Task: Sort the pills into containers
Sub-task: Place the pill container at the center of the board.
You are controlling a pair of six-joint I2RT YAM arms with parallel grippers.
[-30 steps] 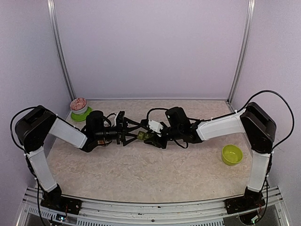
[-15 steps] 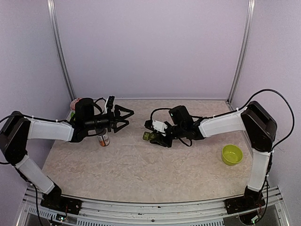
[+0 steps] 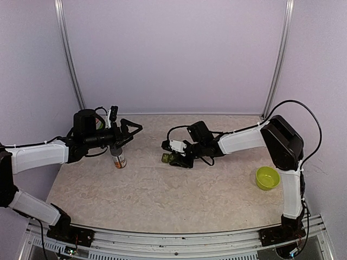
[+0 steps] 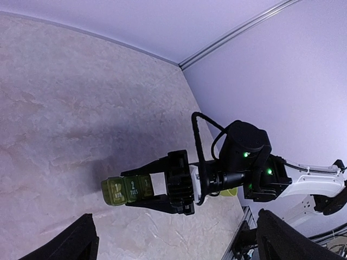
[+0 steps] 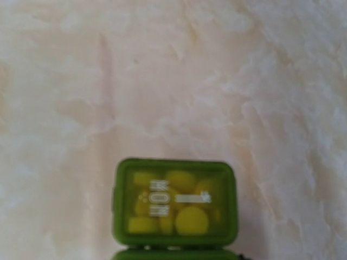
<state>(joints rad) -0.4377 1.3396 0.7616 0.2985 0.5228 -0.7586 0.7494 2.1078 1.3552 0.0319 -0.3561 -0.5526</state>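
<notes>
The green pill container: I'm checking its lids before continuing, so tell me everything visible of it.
The pill container is a translucent green plastic strip of joined square compartments, lids shut, pale lettering on them. Yellow pills show through the end lid. The right gripper clamps its sides near the table's middle.

Green containers (image 5: pixel 174 201), mottled beige table (image 3: pixel 162 200)

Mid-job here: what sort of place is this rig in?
Probably a lab test booth: plain lilac walls, metal corner rails, a marble-patterned table, with the right gripper holding a pill organizer.
</notes>
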